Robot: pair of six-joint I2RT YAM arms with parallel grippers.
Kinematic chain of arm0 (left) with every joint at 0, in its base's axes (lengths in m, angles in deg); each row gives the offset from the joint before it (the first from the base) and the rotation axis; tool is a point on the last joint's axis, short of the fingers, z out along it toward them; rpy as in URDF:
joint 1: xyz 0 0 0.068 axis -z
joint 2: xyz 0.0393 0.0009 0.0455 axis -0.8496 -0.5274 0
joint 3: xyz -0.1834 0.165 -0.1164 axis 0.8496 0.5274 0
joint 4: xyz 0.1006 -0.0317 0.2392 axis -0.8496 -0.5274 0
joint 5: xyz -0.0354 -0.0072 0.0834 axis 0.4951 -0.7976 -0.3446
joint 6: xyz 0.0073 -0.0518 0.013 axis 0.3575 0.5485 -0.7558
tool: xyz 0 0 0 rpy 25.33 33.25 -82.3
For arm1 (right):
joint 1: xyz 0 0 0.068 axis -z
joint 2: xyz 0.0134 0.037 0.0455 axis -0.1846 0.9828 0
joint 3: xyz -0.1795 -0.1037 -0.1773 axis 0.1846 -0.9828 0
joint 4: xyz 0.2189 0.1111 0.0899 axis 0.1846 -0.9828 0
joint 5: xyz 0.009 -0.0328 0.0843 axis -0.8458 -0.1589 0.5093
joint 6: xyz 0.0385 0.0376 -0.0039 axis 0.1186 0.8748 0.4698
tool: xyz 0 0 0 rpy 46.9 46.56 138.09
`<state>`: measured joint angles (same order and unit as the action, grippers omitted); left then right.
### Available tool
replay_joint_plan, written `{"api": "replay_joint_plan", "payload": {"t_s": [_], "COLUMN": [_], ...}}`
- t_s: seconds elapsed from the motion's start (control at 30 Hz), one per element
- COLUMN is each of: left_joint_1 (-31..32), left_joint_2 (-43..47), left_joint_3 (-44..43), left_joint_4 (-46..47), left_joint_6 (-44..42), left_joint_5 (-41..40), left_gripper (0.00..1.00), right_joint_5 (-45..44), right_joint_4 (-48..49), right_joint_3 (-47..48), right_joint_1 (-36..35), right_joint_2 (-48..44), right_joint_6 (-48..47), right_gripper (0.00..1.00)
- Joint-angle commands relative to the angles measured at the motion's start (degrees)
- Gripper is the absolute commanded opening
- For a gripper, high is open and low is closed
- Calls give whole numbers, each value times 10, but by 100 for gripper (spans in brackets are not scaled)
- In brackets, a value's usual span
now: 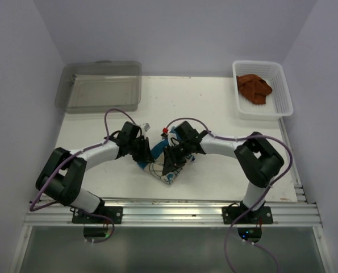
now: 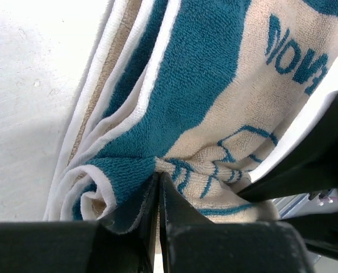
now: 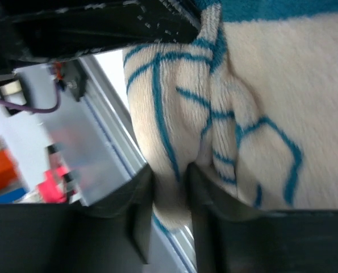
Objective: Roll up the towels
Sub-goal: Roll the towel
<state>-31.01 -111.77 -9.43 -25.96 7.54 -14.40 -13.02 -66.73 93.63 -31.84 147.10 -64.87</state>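
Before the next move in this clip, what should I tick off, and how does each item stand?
1. Left claw shut on the printed towel: ok, it pinches a fold.
2. Right claw gripping the same towel: cannot tell. Cloth sits between its fingers, but whether it is clamped is unclear.
3. Roll begun: ok, a curled end shows beside the left claw.
4. Roll even along its length: cannot tell, both arms cover it from above.
5. Rust-brown towel rolled: not ok, it lies bunched in the white basket at the table's far right corner.
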Motion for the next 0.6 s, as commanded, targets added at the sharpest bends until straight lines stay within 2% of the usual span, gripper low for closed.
{"api": "replay_joint_plan", "payload": {"t_s": [0.0, 0.03, 0.07, 0.1, 0.13, 0.2, 0.23, 0.3, 0.33, 0.47, 0.57], "left_joint_1": [4, 4, 4, 4, 4, 4, 4, 5, 4, 5, 4], "left_joint_2": [-21, -23, -24, -27, -27, -29, -29, -29, -29, -30, -32], "left_joint_3": [9, 9, 8, 11, 11, 15, 17, 22, 22, 27, 27], "left_joint_4": [2, 1, 0, 1, 1, 3, 4, 9, 8, 11, 12], "left_joint_6": [6, 6, 5, 5, 5, 5, 5, 6, 6, 6, 8], "left_joint_5": [-16, -17, -17, -17, -16, -14, -12, -10, -9, -7, -4], "left_gripper": [8, 8, 8, 8, 8, 8, 8, 8, 8, 8, 8], "right_joint_5": [-114, -136, -160, -220, -245, -316, -386, -437, -494, -612, -620], "right_joint_4": [-53, -69, -84, -118, -134, -179, -189, -205, -205, -204, -195], "right_joint_3": [-12, -10, -2, 3, 10, 35, 44, 63, 68, 90, 99], "right_joint_1": [-3, -8, -12, -28, -37, -79, -97, -151, -170, -258, -284], "right_joint_2": [-89, -109, -141, -158, -170, -200, -207, -220, -223, -209, -182], "right_joint_6": [-12, -19, -31, -38, -45, -58, -63, -72, -77, -109, -121], "right_gripper": [36, 43, 45, 51, 52, 52, 52, 51, 51, 50, 49]}}
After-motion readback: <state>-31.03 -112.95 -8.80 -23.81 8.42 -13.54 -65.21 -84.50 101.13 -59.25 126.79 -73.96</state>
